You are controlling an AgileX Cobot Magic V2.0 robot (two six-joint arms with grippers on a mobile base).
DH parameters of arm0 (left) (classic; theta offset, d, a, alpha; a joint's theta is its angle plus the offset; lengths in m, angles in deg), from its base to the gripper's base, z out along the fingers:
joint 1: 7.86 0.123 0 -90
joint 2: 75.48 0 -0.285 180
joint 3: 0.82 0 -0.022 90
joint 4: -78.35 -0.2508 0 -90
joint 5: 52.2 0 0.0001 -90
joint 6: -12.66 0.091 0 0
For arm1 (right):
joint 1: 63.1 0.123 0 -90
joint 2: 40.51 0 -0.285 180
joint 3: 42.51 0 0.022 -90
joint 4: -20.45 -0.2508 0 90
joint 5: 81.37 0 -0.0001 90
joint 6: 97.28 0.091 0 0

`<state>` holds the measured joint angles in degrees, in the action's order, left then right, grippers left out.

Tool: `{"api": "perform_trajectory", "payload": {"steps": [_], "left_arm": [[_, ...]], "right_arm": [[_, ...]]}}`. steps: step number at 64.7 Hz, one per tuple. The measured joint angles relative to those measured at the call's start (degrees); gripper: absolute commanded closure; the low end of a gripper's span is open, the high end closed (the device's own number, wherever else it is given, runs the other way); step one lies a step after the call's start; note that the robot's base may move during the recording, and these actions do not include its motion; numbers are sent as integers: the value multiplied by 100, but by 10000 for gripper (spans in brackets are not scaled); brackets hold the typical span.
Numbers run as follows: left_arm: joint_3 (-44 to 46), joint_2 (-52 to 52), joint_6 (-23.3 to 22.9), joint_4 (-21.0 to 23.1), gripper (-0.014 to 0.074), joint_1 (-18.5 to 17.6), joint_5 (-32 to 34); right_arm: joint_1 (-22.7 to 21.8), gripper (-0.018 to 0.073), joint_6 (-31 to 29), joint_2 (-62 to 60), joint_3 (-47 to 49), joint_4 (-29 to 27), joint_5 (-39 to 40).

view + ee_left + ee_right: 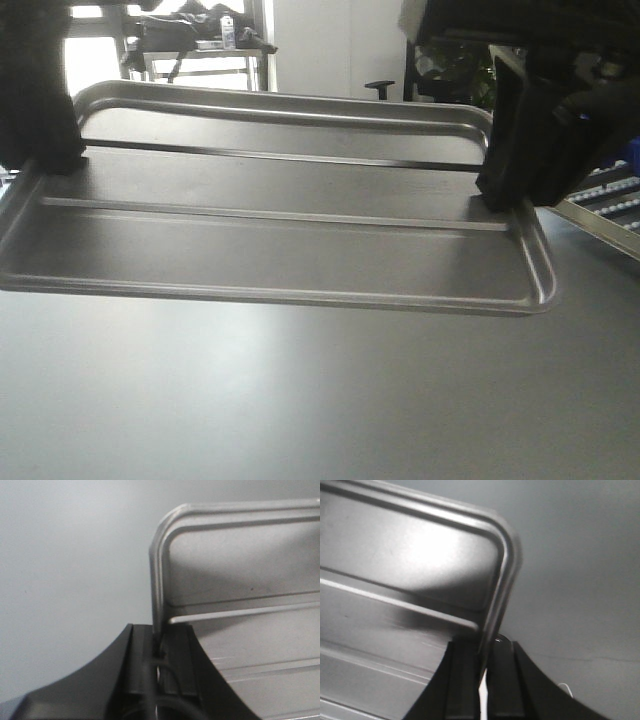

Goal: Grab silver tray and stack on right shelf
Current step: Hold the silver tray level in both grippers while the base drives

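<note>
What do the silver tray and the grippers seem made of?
The silver tray looks like metal, perhaps steel or aluminium, satin finish: soft sheen, pressed ridges. The left gripper and right gripper look matte black without glare, maybe plastic or rubber.

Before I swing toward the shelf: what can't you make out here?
Front view: right shelf mostly cut off by the frame edge and hidden behind the right hand.
Front view: left hand a dark silhouette, cut off at the left edge.
All views: silver tray underside hidden by the tray itself.
</note>
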<state>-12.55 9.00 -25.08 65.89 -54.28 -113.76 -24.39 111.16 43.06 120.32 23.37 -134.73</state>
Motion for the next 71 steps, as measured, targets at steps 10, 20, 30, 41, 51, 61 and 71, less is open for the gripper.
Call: {"api": "perform_trajectory", "payload": {"steps": [10,20,30,41,51,61,71], "left_arm": [[0,0,0,0,689,0,11],[0,8,0,0,689,0,11],[0,8,0,0,689,0,11],[0,8,0,0,689,0,11],[0,8,0,0,689,0,1],[0,8,0,0,689,0,1],[0,8,0,0,689,0,1]], "right_arm": [[0,503,0,0,0,4,0],[0,503,0,0,0,4,0],[0,503,0,0,0,4,0],[0,503,0,0,0,4,0],[0,503,0,0,0,4,0],[0,503,0,0,0,14,0],[0,503,0,0,0,13,0]]}}
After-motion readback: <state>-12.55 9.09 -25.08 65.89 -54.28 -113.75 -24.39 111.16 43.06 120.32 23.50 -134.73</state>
